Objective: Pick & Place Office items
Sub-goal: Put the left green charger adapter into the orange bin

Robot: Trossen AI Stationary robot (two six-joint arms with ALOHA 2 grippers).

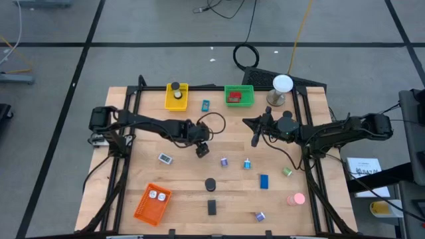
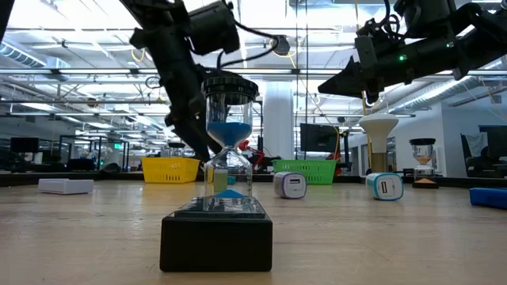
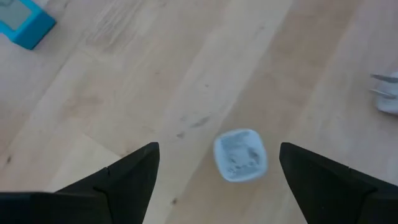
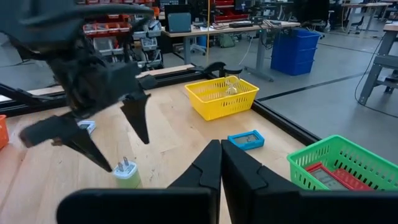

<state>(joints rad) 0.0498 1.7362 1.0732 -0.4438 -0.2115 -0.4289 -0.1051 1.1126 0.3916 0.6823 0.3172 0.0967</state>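
My left gripper (image 1: 202, 150) hangs open over the middle of the table, tilted down. A small pale plug-shaped piece (image 3: 240, 155) lies on the wood just ahead of the gap between its fingers, untouched; it is hidden under the gripper in the high view. My right gripper (image 1: 255, 140) is shut and empty. It is held level above the table to the right of the left one, its fingers (image 4: 219, 163) pointing toward the left gripper (image 4: 115, 140). Other office items lie scattered on the near half of the table.
Yellow basket (image 1: 176, 97) with a black disc and green basket (image 1: 239, 95) with a red piece stand at the far edge. Orange basket (image 1: 153, 202) is at near left, white ball on a stand (image 1: 282, 87) at far right. Loose pieces: cyan piece (image 1: 205, 105), blue block (image 1: 263, 181), black disc (image 1: 210, 184), black block (image 1: 212, 207).
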